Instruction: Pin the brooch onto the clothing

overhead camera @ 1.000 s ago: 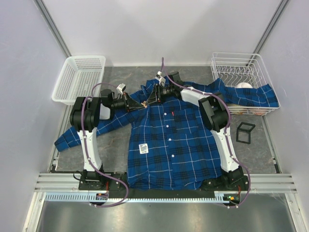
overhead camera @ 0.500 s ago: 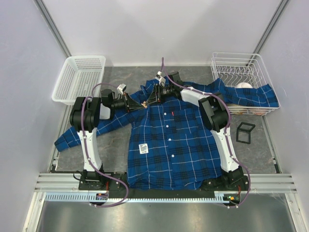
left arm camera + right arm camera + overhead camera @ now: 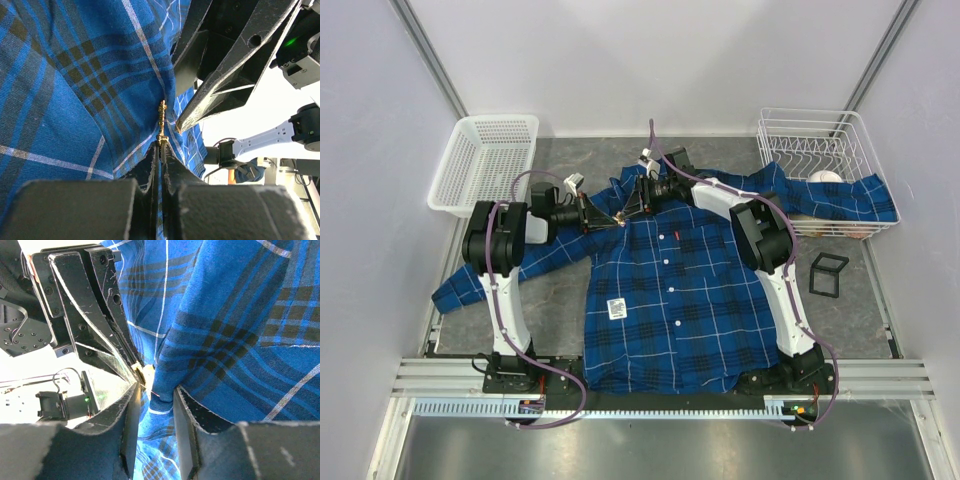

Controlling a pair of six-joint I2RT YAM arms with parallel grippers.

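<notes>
Left wrist | left tool [image 3: 161, 146] pinched tight on the brooch [image 3: 161, 116] stem | brooch tip touches a raised fold of the clothing [image 3: 75, 90] near the collar | right tool [image 3: 155, 392] just beyond, part open around that fold | clothing spread flat across the grey tabletop [image 3: 555, 300]

The blue plaid shirt [image 3: 670, 300] lies spread front-up mid-table [image 3: 558, 292], collar toward the far edge, one sleeve reaching the far-right corner. The tiny gold brooch [image 3: 161, 121] stands edge-on against a raised collar fold.
</notes>
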